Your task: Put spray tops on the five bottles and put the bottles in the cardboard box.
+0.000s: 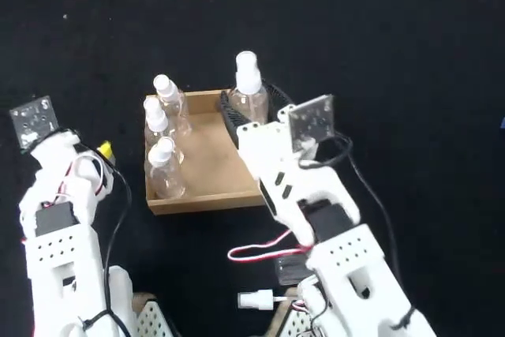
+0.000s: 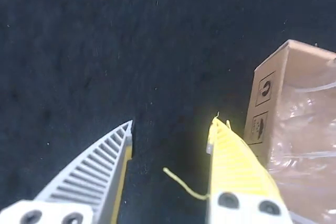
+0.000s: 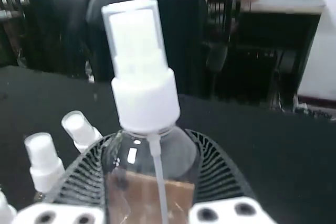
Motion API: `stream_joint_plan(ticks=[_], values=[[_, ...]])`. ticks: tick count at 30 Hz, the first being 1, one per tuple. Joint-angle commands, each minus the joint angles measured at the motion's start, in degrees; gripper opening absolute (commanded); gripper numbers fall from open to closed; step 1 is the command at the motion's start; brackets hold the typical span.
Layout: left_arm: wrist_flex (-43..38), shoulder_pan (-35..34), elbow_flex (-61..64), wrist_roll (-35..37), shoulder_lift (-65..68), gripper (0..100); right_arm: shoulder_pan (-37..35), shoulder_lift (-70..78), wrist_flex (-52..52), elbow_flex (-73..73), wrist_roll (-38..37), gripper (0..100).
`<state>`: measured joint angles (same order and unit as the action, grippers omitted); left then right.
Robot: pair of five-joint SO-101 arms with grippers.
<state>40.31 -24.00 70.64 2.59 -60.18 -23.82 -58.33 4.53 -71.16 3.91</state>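
Tipping is the main risk: right hand (image 1: 251, 110) is clamped on a capped bottle (image 1: 248, 94) at the far-right corner of the cardboard box (image 1: 207, 200). Can't tell whether the bottle's base is inside the wall or over the rim, as the hand hides it. If let go w/ base on the rim, bottle prob. falls outward onto the worktop (image 1: 394, 53), or topples inward onto the three bottles (image 1: 162, 167) standing along the box's left wall, all capped. Black fingers (image 3: 218, 169) wrap the bottle's body low on both sides, touching it. Its neck and spray top (image 3: 139, 66) stand upright, clear above the fingertips, so grip looks firm but top-heavy. 2nd risk: right arm hangs over the box's right wall; pulling back carelessly could snag it and shift the box. Left hand (image 2: 173, 121) is part open, holds nothing, low over bare worktop beside the box's left wall, not touching it. Loose spray top (image 1: 256, 299) lies on its side nr the worktop's near edge, between the arm bases, well apart from both hands. My count: three boxed, one in hand, one top to fit.
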Motion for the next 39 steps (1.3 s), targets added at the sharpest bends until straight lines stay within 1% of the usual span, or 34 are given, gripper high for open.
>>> stream_joint_plan(ticks=[1, 8, 18, 24, 28, 30, 35, 39], values=[[-4.7, -0.9, 2.0, -0.1, -1.1, 21, -0.9, 2.9, -10.0, 1.6, 0.3, 1.1], [-8.1, -4.6, 4.4, -0.1, -1.0, 21, -0.8, 9.7, -29.1, -6.3, 0.3, 1.1], [-17.0, -4.5, 9.8, -0.1, -1.0, 21, -0.7, 28.7, -45.5, -5.6, 0.3, 1.0], [-17.8, -4.5, 10.1, 0.5, -1.0, 21, -0.6, 40.6, -51.0, -1.5, 0.2, 1.0], [-17.8, -4.7, 10.2, 6.2, -0.6, 21, -0.6, 46.4, -57.1, -0.1, 0.2, 1.0], [-17.8, -4.5, 10.2, 7.6, -0.5, 21, 0.2, 48.7, -60.0, -0.1, 0.2, 1.0], [-17.8, -4.4, 10.8, 8.0, -1.0, 21, 2.1, 53.8, -63.6, 1.0, 0.2, 1.0], [-17.8, -4.4, 10.8, 8.0, -1.0, 21, 2.0, 57.6, -63.8, 3.6, 0.2, 1.0]])
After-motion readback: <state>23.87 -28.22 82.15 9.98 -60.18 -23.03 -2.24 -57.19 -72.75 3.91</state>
